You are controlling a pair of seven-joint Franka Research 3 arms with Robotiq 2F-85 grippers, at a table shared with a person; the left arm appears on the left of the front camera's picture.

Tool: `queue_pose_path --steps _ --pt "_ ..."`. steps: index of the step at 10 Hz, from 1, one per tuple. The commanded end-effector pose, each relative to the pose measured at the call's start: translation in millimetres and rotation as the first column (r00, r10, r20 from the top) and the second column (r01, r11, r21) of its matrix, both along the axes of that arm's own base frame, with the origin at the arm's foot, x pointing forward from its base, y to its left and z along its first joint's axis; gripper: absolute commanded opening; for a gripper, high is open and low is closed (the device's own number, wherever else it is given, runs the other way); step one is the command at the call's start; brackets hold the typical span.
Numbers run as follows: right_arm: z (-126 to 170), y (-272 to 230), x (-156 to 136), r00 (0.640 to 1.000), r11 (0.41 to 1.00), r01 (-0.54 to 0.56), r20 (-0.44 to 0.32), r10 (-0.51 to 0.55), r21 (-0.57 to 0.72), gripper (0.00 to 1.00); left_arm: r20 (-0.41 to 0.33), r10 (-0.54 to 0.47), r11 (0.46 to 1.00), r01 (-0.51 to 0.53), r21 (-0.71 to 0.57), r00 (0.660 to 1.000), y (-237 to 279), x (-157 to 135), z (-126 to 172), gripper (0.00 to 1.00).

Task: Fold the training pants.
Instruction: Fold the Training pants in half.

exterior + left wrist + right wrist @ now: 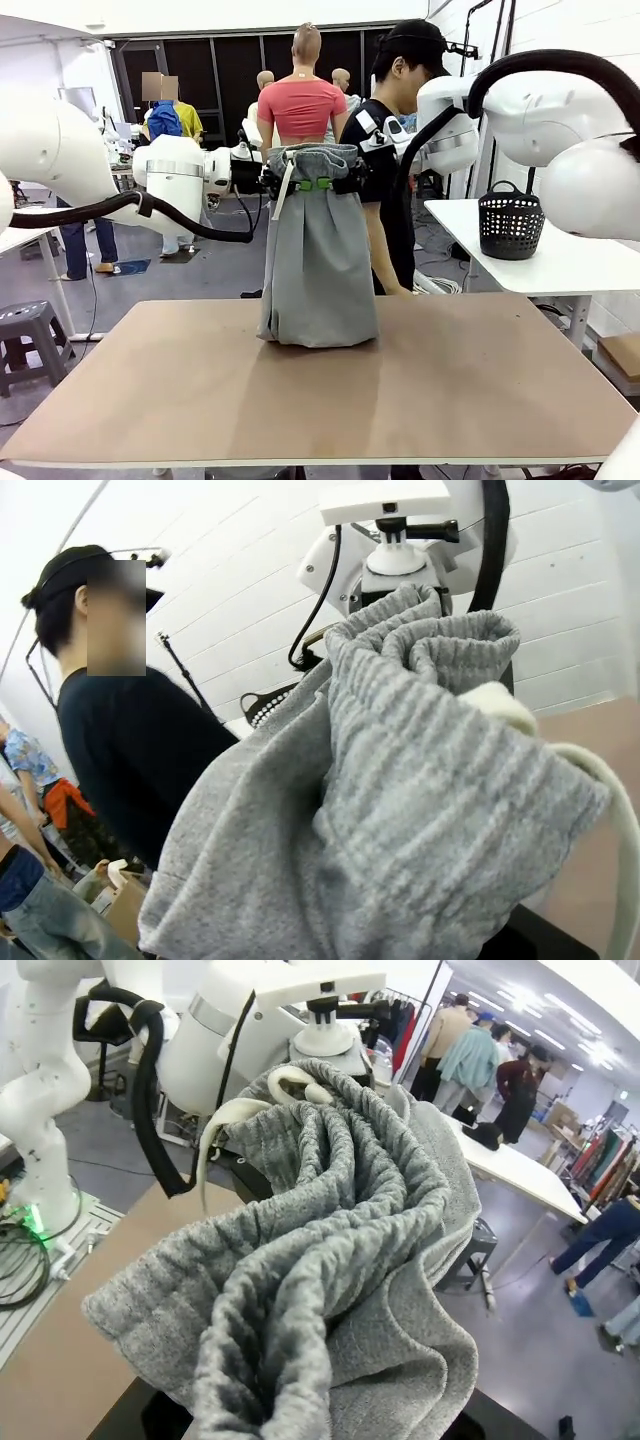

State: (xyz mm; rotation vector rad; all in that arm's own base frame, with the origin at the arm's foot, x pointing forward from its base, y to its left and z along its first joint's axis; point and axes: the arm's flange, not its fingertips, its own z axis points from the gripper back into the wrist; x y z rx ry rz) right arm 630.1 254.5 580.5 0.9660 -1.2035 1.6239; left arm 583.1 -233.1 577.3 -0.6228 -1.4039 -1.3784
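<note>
Light grey soft jersey training pants (318, 250) hang vertical, hems apparently touching brown bench (450, 390); both jaws clenched on waistband, level, equally near.

Both arms are up high over the far edge, wrists turned in toward each other at about 12 o'clock. The left arm sweeps in from 9 o'clock, its left gripper (283, 184) clamped on one end of the pants (318, 262) waistband, green pads peeking out. The right arm arches over from 3 o'clock, elbow high, and the right gripper (345, 183) is pinched on the other end. The two grippers sit level, close together, holding the pants hanging between them.
</note>
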Motion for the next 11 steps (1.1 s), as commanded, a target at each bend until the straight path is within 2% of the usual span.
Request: queue_pose_path --steps 1,3,6,8,10,11 --pt "-7 12 2 1.0 0.999 -0.018 0.01 0.019 -0.032 0.0 0.078 0.076 0.997 -0.075 -0.023 0.994 -3 16 5 0.0" --pt "-30 10 -3 1.0 1.0 -0.01 0.028 0.01 -0.023 0.0 0.174 0.106 0.994 -0.1 -0.044 0.979 5 22 -16 0.0" --pt "-2 11 14 0.995 0.999 0.05 0.089 -0.051 0.013 0.0 0.116 0.049 0.996 -0.056 0.064 0.992 -18 37 23 0.0" --pt "28 10 21 0.986 0.996 0.076 0.148 -0.081 0.041 0.0 0.193 0.062 0.995 -0.074 0.059 0.979 -23 37 52 0.0" --pt "33 9 28 0.98 0.993 0.107 0.167 -0.112 0.041 0.0 0.235 0.097 0.994 -0.108 0.034 0.967 -22 42 48 0.0" --pt "28 8 31 0.978 0.992 0.125 0.163 -0.129 0.033 0.0 0.208 0.105 0.993 -0.112 0.023 0.973 -21 46 33 0.0"
